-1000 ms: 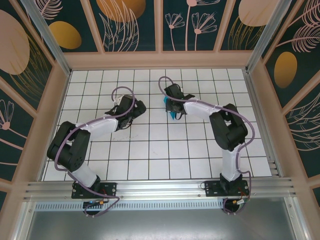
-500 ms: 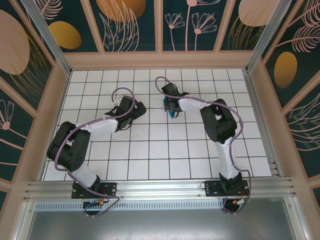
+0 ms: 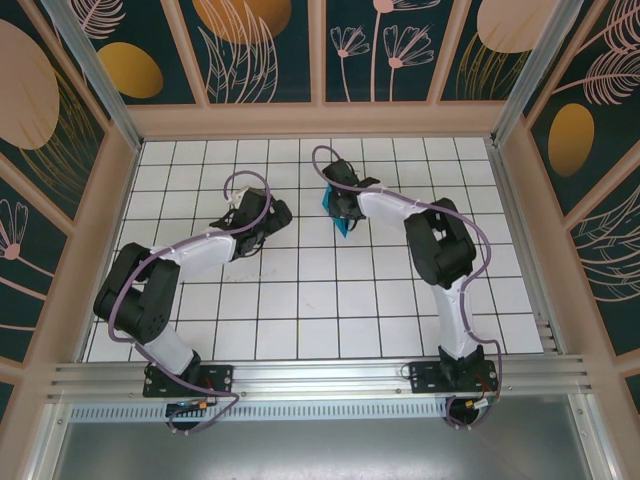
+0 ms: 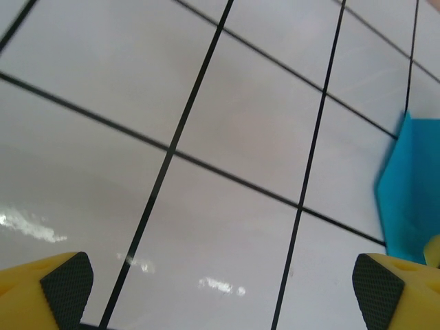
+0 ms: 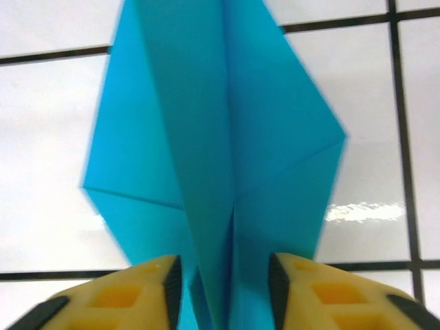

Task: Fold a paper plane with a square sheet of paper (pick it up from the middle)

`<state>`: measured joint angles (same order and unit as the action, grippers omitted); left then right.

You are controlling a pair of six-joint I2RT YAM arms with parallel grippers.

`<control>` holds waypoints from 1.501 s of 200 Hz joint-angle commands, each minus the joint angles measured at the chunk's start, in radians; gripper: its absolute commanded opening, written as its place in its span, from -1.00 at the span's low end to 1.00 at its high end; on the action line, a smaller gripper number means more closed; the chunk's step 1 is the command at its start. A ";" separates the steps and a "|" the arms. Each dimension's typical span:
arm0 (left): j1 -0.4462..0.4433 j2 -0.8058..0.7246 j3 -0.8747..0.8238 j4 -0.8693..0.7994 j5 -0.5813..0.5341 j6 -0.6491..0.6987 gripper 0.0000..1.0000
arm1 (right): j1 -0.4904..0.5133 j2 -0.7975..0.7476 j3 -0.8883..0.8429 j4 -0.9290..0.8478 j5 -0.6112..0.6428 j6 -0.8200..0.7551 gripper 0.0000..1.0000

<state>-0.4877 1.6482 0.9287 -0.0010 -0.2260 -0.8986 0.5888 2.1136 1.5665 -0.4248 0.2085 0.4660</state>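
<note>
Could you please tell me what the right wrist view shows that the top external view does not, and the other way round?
The right wrist view gives the paper plane close up: its creases, and a central ridge running between the yellow fingers of the right gripper, jaws standing apart on either side of it. The top external view gives the layout: the left gripper sits apart, to the plane's left, over bare tiles. Both show the teal plane lying on the white grid table at the right gripper.
</note>
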 commanded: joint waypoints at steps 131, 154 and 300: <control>0.265 -0.467 -0.295 0.247 -0.520 0.444 0.97 | -0.379 -0.697 -0.652 0.514 0.344 -0.181 0.98; 0.320 -0.472 -0.394 0.384 -0.482 0.527 0.97 | -0.475 -0.704 -0.750 0.580 0.293 -0.161 0.98; 0.462 -0.199 -0.719 1.273 0.093 0.840 0.97 | -0.591 -0.616 -1.283 1.550 -0.110 -0.449 0.97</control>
<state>-0.0433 1.4055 0.2188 1.1191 -0.2432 -0.1032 0.0017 1.4578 0.3286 0.9058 0.2222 0.0769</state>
